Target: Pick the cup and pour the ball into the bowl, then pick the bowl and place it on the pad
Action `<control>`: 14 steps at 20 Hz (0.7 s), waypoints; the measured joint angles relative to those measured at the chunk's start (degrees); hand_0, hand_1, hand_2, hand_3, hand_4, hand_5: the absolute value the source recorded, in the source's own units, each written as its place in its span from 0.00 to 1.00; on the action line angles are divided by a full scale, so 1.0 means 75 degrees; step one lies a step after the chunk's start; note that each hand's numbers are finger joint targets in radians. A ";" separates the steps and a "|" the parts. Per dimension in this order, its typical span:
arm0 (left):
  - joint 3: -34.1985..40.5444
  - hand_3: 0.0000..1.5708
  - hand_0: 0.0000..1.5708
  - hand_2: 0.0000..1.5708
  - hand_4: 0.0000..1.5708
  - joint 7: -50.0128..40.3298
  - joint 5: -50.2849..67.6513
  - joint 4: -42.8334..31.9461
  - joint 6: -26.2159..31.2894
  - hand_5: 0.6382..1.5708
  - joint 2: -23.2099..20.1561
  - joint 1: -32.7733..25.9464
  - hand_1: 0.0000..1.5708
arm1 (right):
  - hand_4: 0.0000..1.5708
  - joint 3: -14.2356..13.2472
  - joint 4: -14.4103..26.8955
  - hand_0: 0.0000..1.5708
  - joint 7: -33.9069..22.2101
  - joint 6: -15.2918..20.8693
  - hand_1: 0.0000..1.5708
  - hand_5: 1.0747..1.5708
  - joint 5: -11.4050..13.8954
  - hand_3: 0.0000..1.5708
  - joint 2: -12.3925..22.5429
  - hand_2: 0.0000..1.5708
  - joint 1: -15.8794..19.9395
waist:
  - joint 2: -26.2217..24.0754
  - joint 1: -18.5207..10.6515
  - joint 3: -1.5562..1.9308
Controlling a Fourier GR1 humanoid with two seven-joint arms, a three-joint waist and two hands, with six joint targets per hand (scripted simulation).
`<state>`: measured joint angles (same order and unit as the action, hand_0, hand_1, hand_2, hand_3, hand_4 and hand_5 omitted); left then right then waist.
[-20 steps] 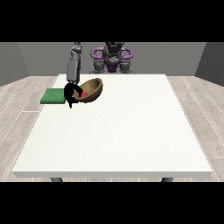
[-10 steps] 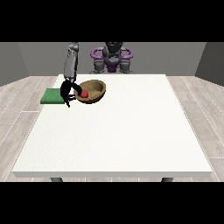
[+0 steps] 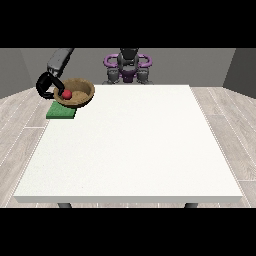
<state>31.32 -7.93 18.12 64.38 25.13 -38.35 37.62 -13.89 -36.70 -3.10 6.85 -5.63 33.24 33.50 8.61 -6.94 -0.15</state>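
Observation:
A brown wooden bowl [image 3: 76, 93] with a red ball [image 3: 66, 94] inside hangs above the table's far left corner. The black hand at the view's left [image 3: 45, 86] is curled round the bowl's left rim. Just below and in front of the bowl, a green pad [image 3: 60, 112] lies flat and juts over the table's left edge. The bowl's underside hides the pad's far edge; whether they touch I cannot tell. No cup shows. No hand shows at the view's right.
The robot's torso [image 3: 128, 66] with purple shoulder parts stands behind the far edge of the white table [image 3: 135, 150]. A grey forearm [image 3: 60, 60] slants down to the hand from the upper right.
The hand has carried the bowl with the ball to the left and higher, from beside the pad to over it. The forearm has swung out to the left.

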 measured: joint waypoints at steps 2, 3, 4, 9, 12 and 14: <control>0.0056 0.00 0.00 0.00 0.77 0.0220 -0.0026 -0.0061 0.0022 0.97 -0.0018 -0.0187 0.00 | 0.68 -0.0096 -0.0008 1.00 -0.0192 -0.0214 1.00 0.99 -0.0063 0.43 0.0292 1.00 0.0071 | -0.0044 0.0115 0.0006; 0.0094 0.00 0.00 0.00 0.77 0.0323 0.0001 -0.0064 0.0083 0.97 -0.0022 -0.0308 0.00 | 0.69 -0.0192 0.0042 1.00 -0.0226 -0.0373 1.00 0.99 -0.0123 0.36 0.0497 1.00 0.0067 | -0.0040 0.0117 0.0009; 0.0127 0.00 0.00 0.00 0.77 0.0328 0.0049 -0.0108 0.0136 0.97 -0.0073 -0.0359 0.00 | 0.70 -0.0250 0.0074 1.00 -0.0277 -0.0510 1.00 0.99 -0.0156 0.34 0.0659 1.00 0.0083 | -0.0042 0.0153 0.0011; 0.0258 0.00 0.00 0.00 0.77 0.0662 -0.0009 -0.0371 0.0070 0.98 -0.0253 -0.0637 0.00 | 0.70 -0.0375 0.0036 1.00 -0.0279 -0.0952 1.00 0.99 -0.0261 0.34 0.0897 1.00 -0.0015 | -0.0025 0.0481 0.0016; 0.0376 0.00 0.00 0.00 0.77 0.1047 -0.0024 -0.0744 0.0298 0.98 -0.0478 -0.0854 0.00 | 0.71 -0.0341 -0.0126 1.00 -0.0244 -0.0953 1.00 0.99 -0.0235 0.29 0.0786 1.00 -0.0105 | 0.0034 0.0587 0.0015; 0.0430 0.00 0.00 0.00 0.77 0.1226 -0.0003 -0.0840 0.0331 0.98 -0.0572 -0.0910 0.00 | 0.68 -0.0439 -0.0080 1.00 -0.0142 -0.1042 1.00 0.99 -0.0290 0.27 0.0825 1.00 -0.0134 | 0.0131 0.0608 0.0018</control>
<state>34.55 1.27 18.10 58.08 27.61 -42.65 30.80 -17.19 -37.30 -4.17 -0.96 -7.81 39.43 32.50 9.59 -2.38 -0.01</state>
